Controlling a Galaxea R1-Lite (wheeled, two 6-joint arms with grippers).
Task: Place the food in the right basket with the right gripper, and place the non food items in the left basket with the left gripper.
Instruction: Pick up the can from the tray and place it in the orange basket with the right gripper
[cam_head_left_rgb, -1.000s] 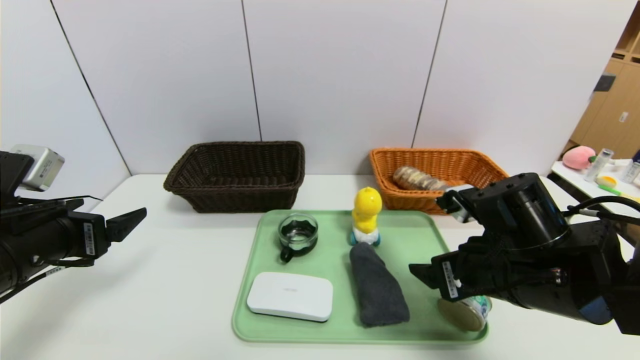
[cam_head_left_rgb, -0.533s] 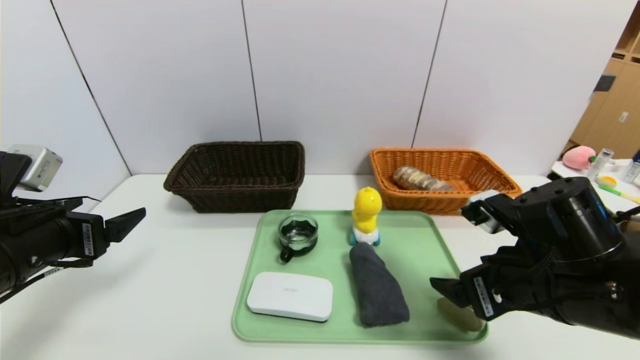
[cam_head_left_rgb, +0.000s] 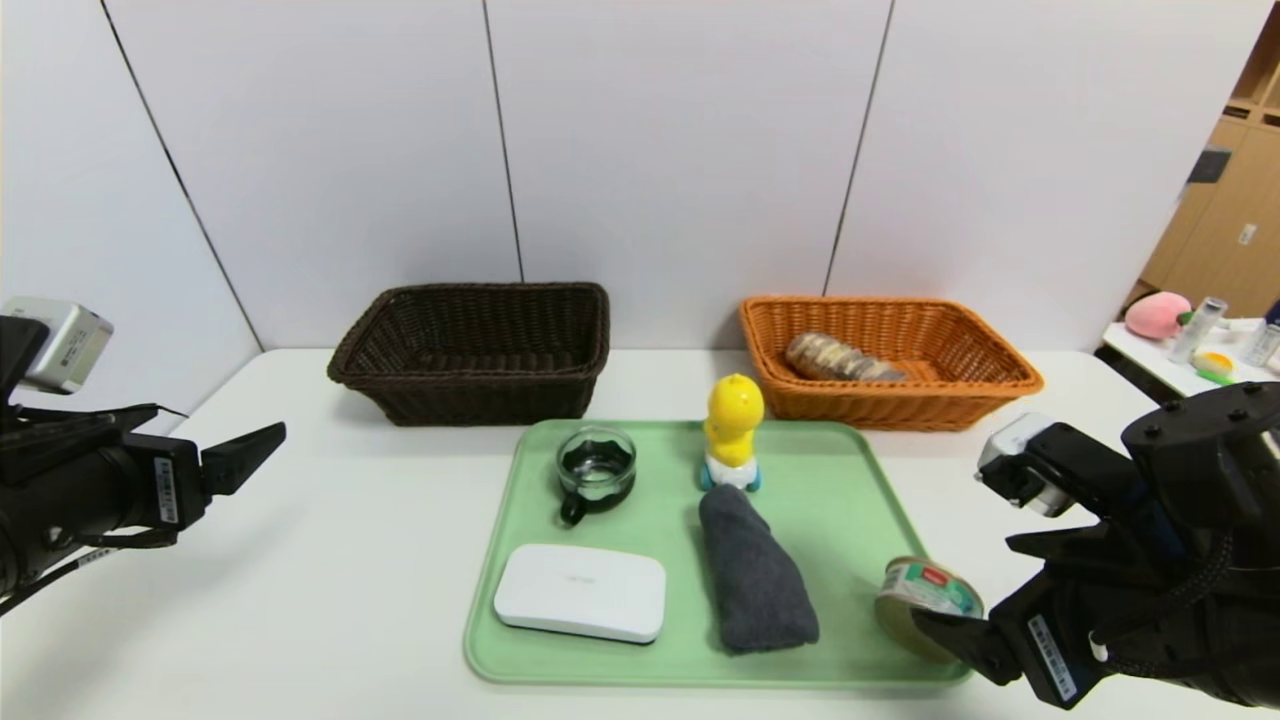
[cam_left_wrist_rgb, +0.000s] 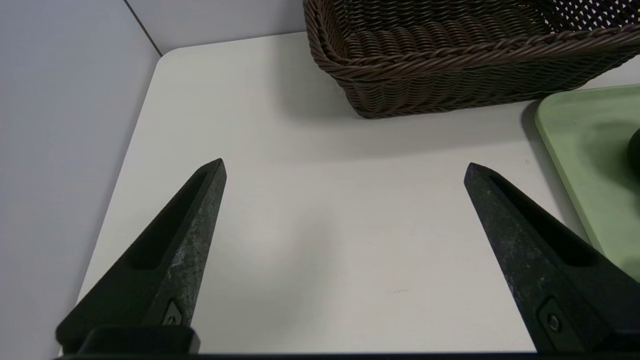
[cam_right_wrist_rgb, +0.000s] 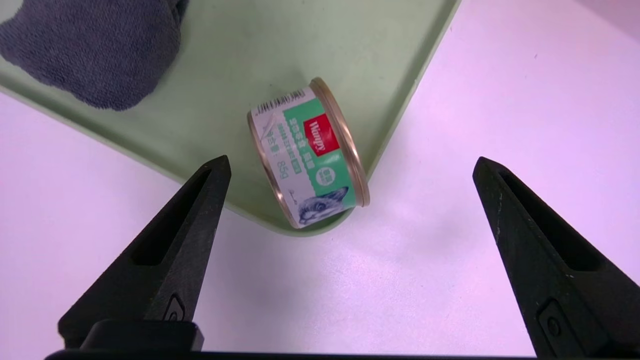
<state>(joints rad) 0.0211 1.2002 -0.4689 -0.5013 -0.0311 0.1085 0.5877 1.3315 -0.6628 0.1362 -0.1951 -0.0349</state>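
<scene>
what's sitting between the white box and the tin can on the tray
In the head view, only the rolled dark grey cloth lies between the flat white rounded box and the short green-labelled tin on the pale green tray.

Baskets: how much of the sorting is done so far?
Done: bread roll lies in the orange basket. In hand: nothing; the open right gripper hovers by the tin on its side at the tray corner. Left: tin, cup, duck, cloth, white box; dark basket looks empty, left gripper idle.
</scene>
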